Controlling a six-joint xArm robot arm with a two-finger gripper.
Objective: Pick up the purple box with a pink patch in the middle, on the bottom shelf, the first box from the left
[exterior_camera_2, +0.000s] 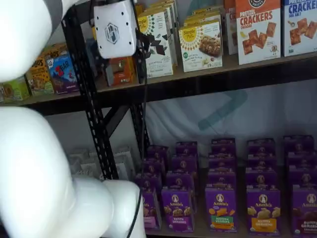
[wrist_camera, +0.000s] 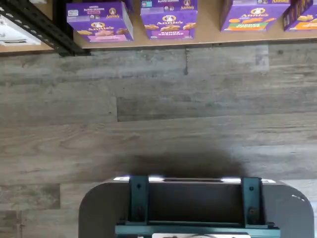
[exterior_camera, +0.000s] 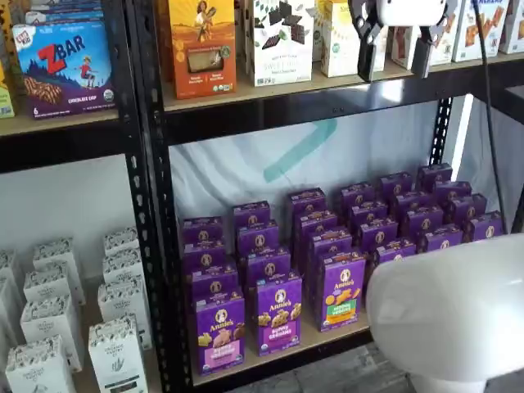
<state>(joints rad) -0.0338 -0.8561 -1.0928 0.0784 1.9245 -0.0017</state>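
We see the tool [exterior_camera: 395,56] high up in a shelf view, hanging from the top edge in front of the upper shelf, its two black fingers [exterior_camera: 366,51] plainly apart with nothing between them. In a shelf view its white body [exterior_camera_2: 115,29] shows side-on before the upper shelf's cartons, with a black cable beside it.

The purple box [exterior_camera: 219,331] stands upright at the front left corner of the bottom shelf [exterior_camera: 327,341], just beside the black perforated upright [exterior_camera: 151,205], its pink panel across the lower front. To its right in the front row stands a second purple carton [exterior_camera: 279,314], then a purple carton with a green panel [exterior_camera: 342,291]. More purple cartons fill the rows behind.

From the wrist view the purple box [wrist_camera: 100,22] shows at the shelf's front edge, nearest the black rail [wrist_camera: 42,27], with grey wooden floor [wrist_camera: 158,109] below it (the dark mount with teal brackets [wrist_camera: 195,203] sits at the edge of that view).

The tool is well apart from the purple box, far above it
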